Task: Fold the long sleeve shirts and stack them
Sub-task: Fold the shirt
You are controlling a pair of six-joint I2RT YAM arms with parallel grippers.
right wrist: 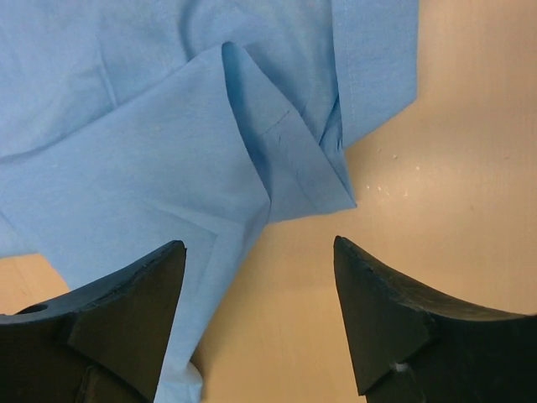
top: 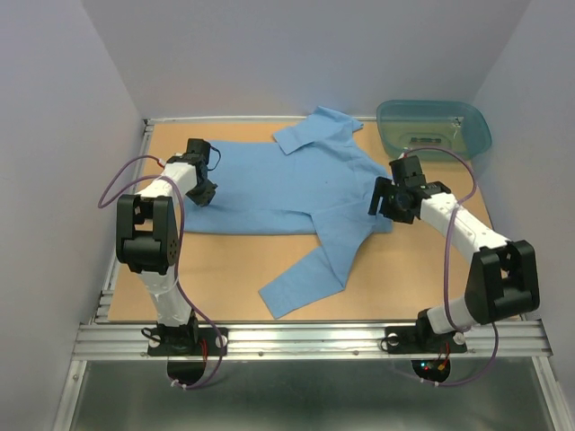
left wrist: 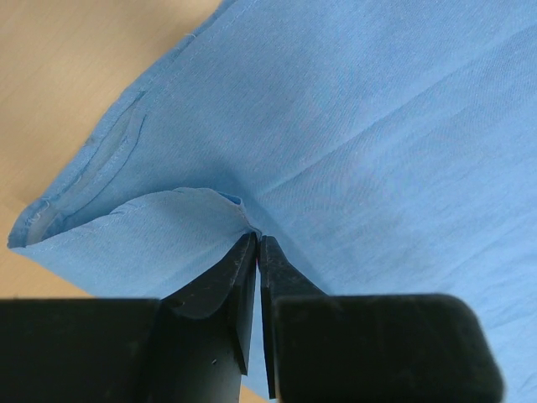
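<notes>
Across the middle of the tan wooden tabletop point(top: 395, 278): light blue thin cotton long sleeve shirt point(top: 287, 189), spread flat, long axis running left to right. One sleeve point(top: 310, 269) trails diagonally toward the near edge, and a shorter flap reaches the far edge; hard to tell whether collar or second sleeve. At the left end of the long sleeve shirt, left claw point(left wrist: 256, 239): pressed together on a pinch of cloth just inside the edge, with a small tent of fabric drawn up to the tips. At the right end, right claw point(right wrist: 258, 243): spread wide, gripping nothing, hanging just above the table beside a folded-over corner of cloth, one finger over fabric and the other over bare wood. Deciding relation for the coming move, as a judgement: lies leftward of the right claw and rightward of the left claw, so each arm faces its own end of the long axis, and only the left end is gripped. Likely calls for bringing the right claw down and slightly leftward onto that folded corner, then closing, to match the left pinch before any lift or fold. Risks catching only the top layer of thin, limp cotton. Well apart at the far right corner: translucent teal plastic tub point(top: 388, 126), not touching the cloth.
</notes>
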